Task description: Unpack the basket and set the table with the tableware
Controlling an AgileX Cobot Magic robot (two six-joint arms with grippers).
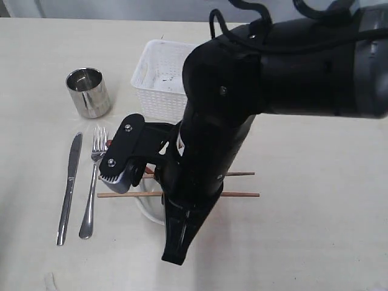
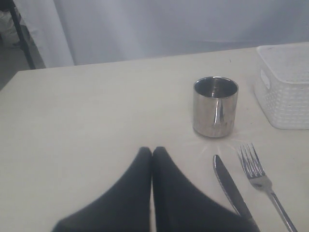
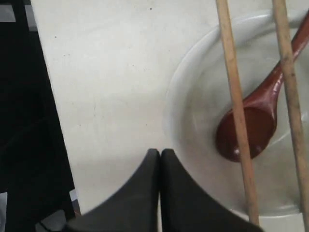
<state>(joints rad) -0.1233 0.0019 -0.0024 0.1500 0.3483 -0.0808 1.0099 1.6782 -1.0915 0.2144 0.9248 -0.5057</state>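
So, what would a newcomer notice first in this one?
The bulky black right arm fills the exterior view's middle, hiding most of the off-white bowl beneath it. Two chopsticks lie across that bowl, a red-brown spoon inside. To its left in that view sit knife, fork and shiny steel cup.

Ahead of my left gripper [image 2: 152,151], which is matt black, the cup [image 2: 215,106] is mirror-polished steel. The knife [image 2: 231,186] and fork [image 2: 258,176] beside it show the same bright, smooth metal. The basket [image 2: 285,87] beyond is white matt plastic with perforated walls.

Past my right gripper [image 3: 160,153], also matt black, the bowl [image 3: 203,96] is smooth, glossy off-white. The spoon [image 3: 251,125] is lacquered red-brown wood and the chopsticks [image 3: 234,106] are dull bare wood. The table [image 2: 96,111] looks pale, matt and faintly grained.
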